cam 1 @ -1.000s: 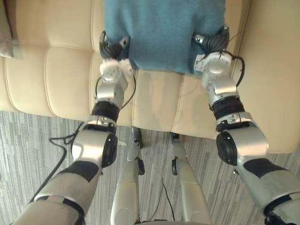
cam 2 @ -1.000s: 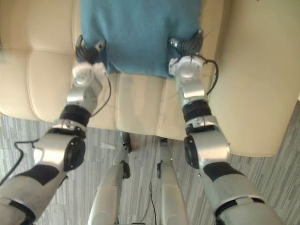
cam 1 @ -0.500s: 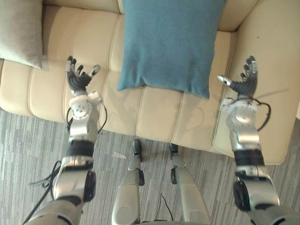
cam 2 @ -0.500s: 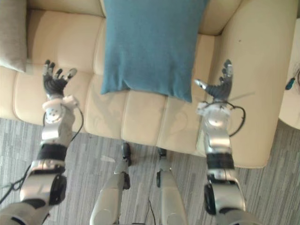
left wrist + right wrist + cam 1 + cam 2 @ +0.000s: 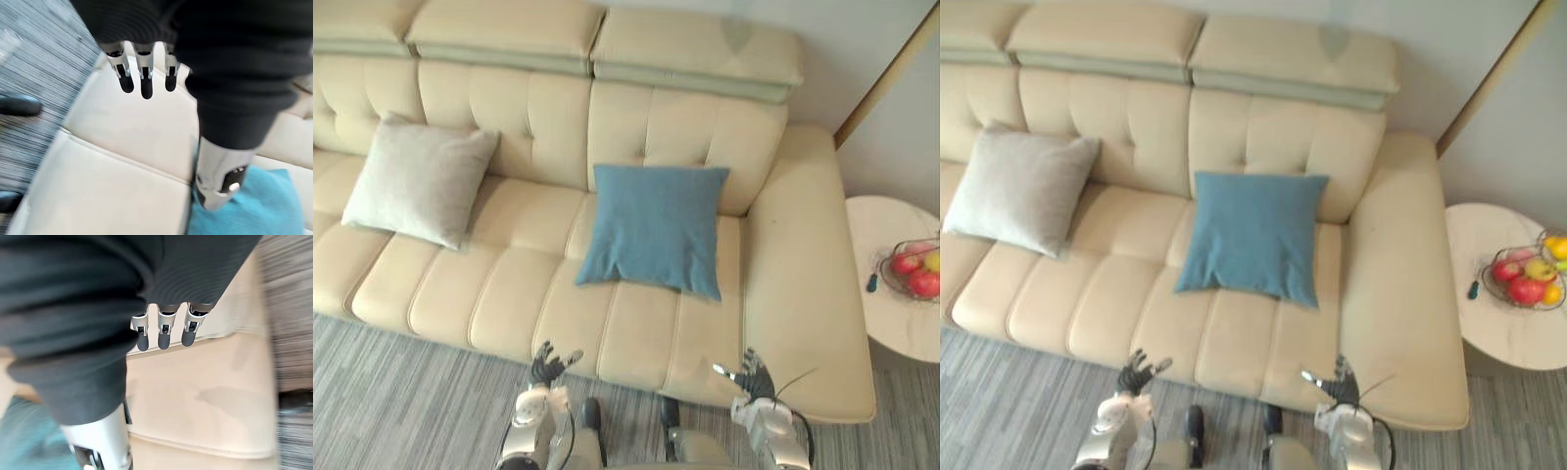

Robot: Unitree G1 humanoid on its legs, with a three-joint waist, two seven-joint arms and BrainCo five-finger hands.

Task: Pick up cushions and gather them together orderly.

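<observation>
While the left hand [image 5: 546, 367] and right hand [image 5: 751, 377] are open and hold nothing, the blue cushion [image 5: 653, 230] sits on the sofa [image 5: 783, 255], well apart from the grey cushion [image 5: 416, 183]. Grabbing just 1 corner could make it slip.

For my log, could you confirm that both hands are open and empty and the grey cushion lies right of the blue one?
Not quite: the grey cushion lies to the left of the blue cushion on the sofa, as the left eye view shows. The left hand and right hand are indeed open and empty.
</observation>
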